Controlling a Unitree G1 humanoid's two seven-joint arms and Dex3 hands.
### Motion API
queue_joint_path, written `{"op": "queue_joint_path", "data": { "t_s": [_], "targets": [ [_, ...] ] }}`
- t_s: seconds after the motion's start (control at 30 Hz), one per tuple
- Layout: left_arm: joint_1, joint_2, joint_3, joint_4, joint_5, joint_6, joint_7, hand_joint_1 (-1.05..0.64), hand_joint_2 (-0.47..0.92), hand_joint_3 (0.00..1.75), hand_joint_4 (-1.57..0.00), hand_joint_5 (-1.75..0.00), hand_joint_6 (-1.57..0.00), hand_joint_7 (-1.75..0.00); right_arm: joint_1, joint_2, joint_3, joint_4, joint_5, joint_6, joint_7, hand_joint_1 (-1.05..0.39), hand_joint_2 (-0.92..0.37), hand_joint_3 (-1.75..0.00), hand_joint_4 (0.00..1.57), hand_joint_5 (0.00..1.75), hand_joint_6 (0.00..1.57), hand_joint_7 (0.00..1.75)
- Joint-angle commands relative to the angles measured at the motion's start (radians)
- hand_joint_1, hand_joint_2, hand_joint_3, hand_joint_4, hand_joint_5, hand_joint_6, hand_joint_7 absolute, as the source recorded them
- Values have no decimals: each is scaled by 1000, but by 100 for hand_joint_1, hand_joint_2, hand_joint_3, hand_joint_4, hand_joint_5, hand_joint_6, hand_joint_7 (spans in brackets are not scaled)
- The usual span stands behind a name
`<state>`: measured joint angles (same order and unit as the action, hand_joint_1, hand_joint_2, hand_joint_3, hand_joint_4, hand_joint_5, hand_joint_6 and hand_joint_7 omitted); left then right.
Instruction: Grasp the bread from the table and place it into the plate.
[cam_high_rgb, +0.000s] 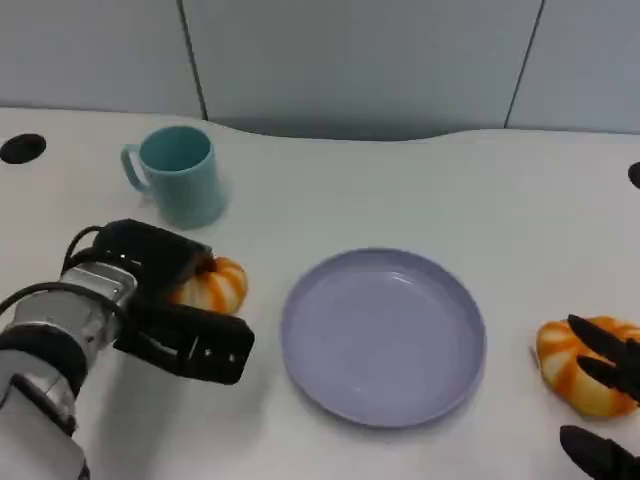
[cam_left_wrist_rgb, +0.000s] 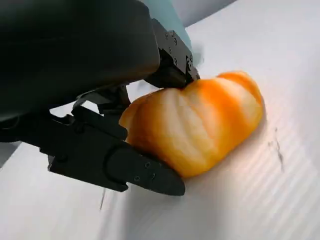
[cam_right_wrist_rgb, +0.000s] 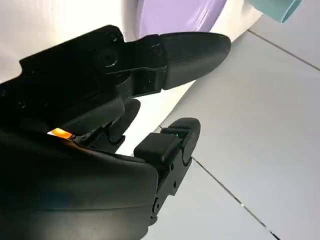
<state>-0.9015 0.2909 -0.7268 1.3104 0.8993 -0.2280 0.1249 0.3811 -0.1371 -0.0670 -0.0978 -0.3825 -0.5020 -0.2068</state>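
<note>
Left hand (cam_high_rgb: 175, 300) grips bread (cam_high_rgb: 212, 285) on the worktop (cam_high_rgb: 400, 190), left of purple plate (cam_high_rgb: 383, 335). Right hand (cam_high_rgb: 605, 400) hovers by second bread (cam_high_rgb: 575, 365), fingers apart, no grip. Teal mug (cam_high_rgb: 178, 173) behind.

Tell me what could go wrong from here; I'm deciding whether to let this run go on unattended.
The left hand has fingers on both sides of the bread, which still lies on the table; the rounded, glossy piece might slip out as it is lifted. The teal mug stands close behind that hand, so a wide swing could knock it. The right hand sits over a second bread and might nudge it.
</note>
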Motion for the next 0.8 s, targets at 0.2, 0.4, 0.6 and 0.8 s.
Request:
{"op": "queue_joint_path", "data": {
  "t_s": [0.2, 0.4, 0.6, 0.8],
  "targets": [
    [48, 28, 183, -14, -209, -97, -32, -24, 92, 27, -56, -175, -44, -173, -2, -8, -17, -2, 5, 3, -11, -36, -92, -34, 82, 1, 60, 0],
    [78, 87, 240, -75, -269, -228, -26, -18, 89, 17, -59, -175, -43, -175, -3, 3, -13, -1, 16, 3, -11, -36, -92, -33, 84, 2, 61, 1],
    [117, 161, 297, -184, -316, -441, 3, -16, 85, 15, -68, -175, -48, -175, -9, -1, -12, 3, -12, 7, -21, -35, -92, -33, 80, 0, 61, 0],
    [116, 180, 323, -254, -337, -569, -25, -14, 87, 14, -72, -175, -50, -175, -12, -3, -11, 8, -20, 8, -25, -35, -92, -33, 81, 1, 60, 0]
  ]
}}
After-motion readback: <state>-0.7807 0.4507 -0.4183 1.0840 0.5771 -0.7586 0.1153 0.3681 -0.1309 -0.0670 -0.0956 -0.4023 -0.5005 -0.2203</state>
